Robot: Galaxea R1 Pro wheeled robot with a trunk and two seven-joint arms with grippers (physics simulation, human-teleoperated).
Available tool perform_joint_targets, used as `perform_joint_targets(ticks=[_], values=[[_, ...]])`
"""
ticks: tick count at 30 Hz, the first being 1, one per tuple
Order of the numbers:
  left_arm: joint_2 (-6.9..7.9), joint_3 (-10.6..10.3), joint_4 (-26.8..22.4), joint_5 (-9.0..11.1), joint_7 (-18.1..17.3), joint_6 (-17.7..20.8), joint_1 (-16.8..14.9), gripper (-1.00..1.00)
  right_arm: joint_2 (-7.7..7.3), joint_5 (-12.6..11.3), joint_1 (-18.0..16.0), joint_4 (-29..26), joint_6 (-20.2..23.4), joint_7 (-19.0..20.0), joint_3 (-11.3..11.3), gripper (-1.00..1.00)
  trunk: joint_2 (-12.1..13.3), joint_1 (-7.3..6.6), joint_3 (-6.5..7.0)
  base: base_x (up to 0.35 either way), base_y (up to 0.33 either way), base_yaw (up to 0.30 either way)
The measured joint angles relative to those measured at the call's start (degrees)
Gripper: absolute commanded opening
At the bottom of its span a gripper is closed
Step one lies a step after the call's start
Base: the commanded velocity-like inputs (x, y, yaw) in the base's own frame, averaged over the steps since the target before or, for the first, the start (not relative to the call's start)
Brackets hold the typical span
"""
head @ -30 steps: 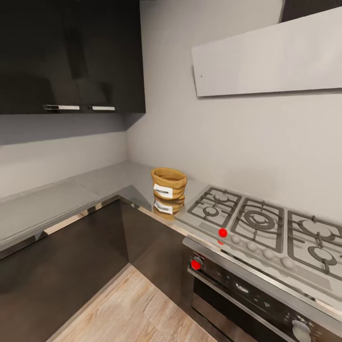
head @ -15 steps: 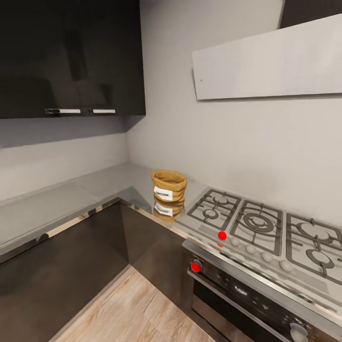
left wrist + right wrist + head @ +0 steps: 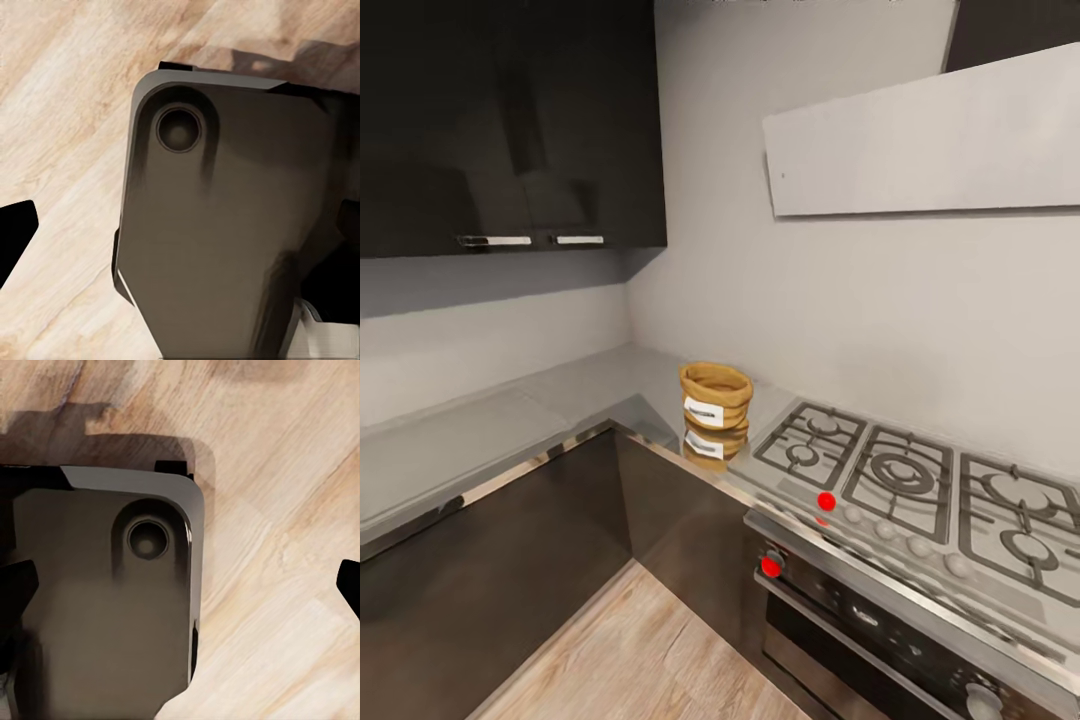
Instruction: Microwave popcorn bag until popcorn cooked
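The popcorn bag [image 3: 715,398] sits upright on the glossy grey surface [image 3: 480,440], near the inner corner of the L, just ahead of centre in the head view. Its white label faces toward 7 o'clock, and its mirror image shows in the slab beneath it. It looks like soft burlap, probably light and easily crushed, with sides that would buckle under a hard squeeze. The thick rolled rim seems the firmest part, so pinching one wall just under that rim, or closing gently across the body, looks like the safest hold.

At 3 o'clock from the bag, just beside it, lies the gas hob [image 3: 905,480] with dark grates and a red knob [image 3: 826,501]. Below that is the built-in oven [image 3: 860,625]. Dark wall cabinets [image 3: 510,120] hang at 11 o'clock.

Both wrist views look down at pale wood floor [image 3: 60,112] and the robot's dark base [image 3: 225,240]. Whether either claw is wide or narrow, I cannot tell.
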Motion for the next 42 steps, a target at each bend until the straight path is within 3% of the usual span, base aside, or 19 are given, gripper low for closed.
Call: perform_joint_targets(ticks=[13,22,42], values=[[0.09,0.00,0.00,0.00,0.00,0.00,0.01,1.00,0.03,-0.04,0.00,0.00,0.08,0.00,0.03,1.00,5.22,-2.86,2.34,0.000,0.000,0.000],[0.05,0.00,0.00,-0.04,0.00,0.00,-0.01,1.00,0.15,-0.04,0.00,0.00,0.30,0.10,-0.04,1.00,5.24,-2.86,2.26,0.000,0.000,0.000],[0.13,0.00,0.00,-0.01,0.00,0.00,0.01,1.00,0.09,-0.05,0.00,0.00,0.08,0.00,0.01,1.00,5.24,-2.86,0.47,0.000,0.000,0.054]])
